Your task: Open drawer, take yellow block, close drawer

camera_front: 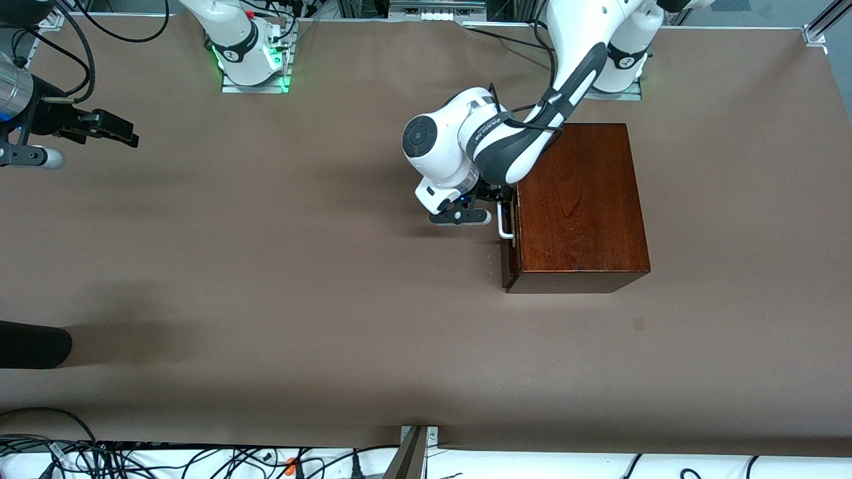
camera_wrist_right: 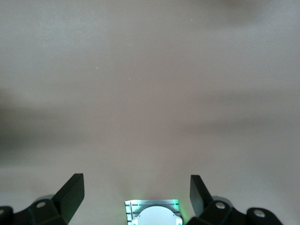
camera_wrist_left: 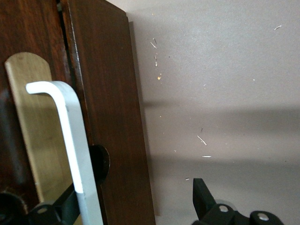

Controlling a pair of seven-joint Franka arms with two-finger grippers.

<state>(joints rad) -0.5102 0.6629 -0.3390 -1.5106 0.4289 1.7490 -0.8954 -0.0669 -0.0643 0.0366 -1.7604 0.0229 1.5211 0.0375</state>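
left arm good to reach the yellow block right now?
Probably not. The drawer looks shut and no block shows. The left claw, open, sits at the white handle, so it must pull first. The right claw waits, open.

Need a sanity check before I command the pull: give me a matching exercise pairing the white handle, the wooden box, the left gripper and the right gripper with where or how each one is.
Things:
1. white U-shaped bar handle
2. glossy reddish-brown wooden box
3. left gripper
4. right gripper

States:
A. waiting with jaws open over bare table
B. on the drawer's dark front
C. jaws open at the handle
D. toward the left arm's end of the table

Pairs: 1-B, 2-D, 3-C, 4-A
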